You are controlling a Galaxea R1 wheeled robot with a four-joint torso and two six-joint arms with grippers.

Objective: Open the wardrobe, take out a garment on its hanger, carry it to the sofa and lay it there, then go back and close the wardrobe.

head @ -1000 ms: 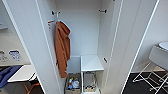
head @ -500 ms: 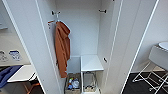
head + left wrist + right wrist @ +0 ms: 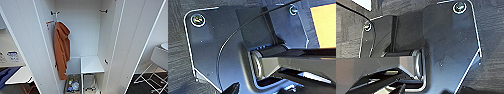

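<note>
Head view, wardrobe: the wardrobe is seen with both full-height white doors swung wide.
Head view, left door: it is angled outward from the wardrobe's opening, its inner face shown.
Head view, right door: it is swung out on the other side of the opening, with a small dark fitting on the wardrobe's inner side wall beside it.
Head view, orange garment: a rust-orange hooded garment is hung high inside the wardrobe, against its left side wall, and reaches down towards the wardrobe's floor.
Head view, shelf: a white shelf is set low in the wardrobe's right half.
Head view, boxes: two containers with small items are placed on the wardrobe's floor, one below the shelf.
Head view, blue seat: a piece of blue upholstery is seen beyond the wardrobe's left door; whether it is the sofa cannot be told.
Head view, rack: a white wire frame is stood beyond the wardrobe's right door.
Left wrist view, gripper: whether it is spread or closed cannot be told.
Right wrist view, gripper: its state cannot be told either.
</note>
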